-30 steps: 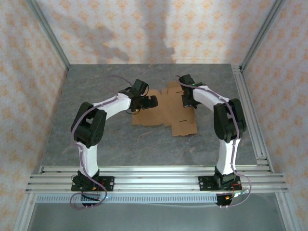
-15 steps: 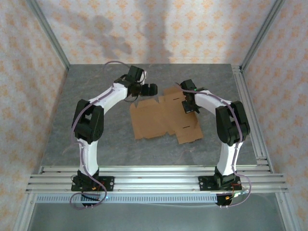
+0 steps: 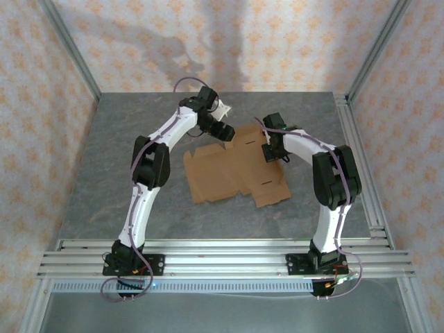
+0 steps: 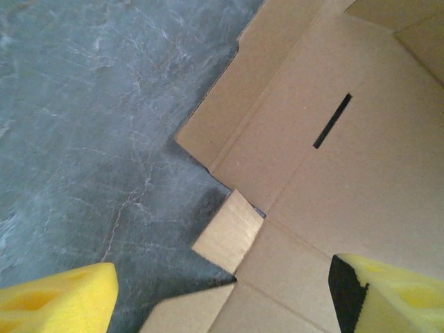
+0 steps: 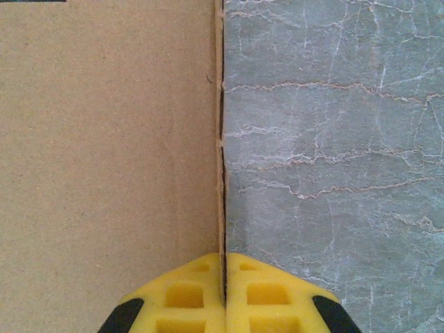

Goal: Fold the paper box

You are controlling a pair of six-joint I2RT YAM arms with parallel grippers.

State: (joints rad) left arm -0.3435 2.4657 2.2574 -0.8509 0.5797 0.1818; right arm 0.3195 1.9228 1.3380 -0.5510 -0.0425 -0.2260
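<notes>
The paper box is a flat brown die-cut sheet lying mid-table. In the left wrist view the paper box shows a slot and a small tab bent up at a notch. My left gripper hovers over the sheet's far edge. Seen from its own wrist, the left gripper is open, yellow fingertips wide apart around that tab. My right gripper is at the sheet's far right flap. From the right wrist, the right gripper is shut on the raised edge of the paper box.
The grey marble-patterned table has bare room to the left and far side of the sheet. Aluminium rails run along the near edge and a rail along the right side. Patterned walls enclose the back and sides.
My left arm has stretched farther back and right, bringing its gripper over the sheet's far edge. The sheet has shifted slightly. The right gripper stays clamped on the flap.
</notes>
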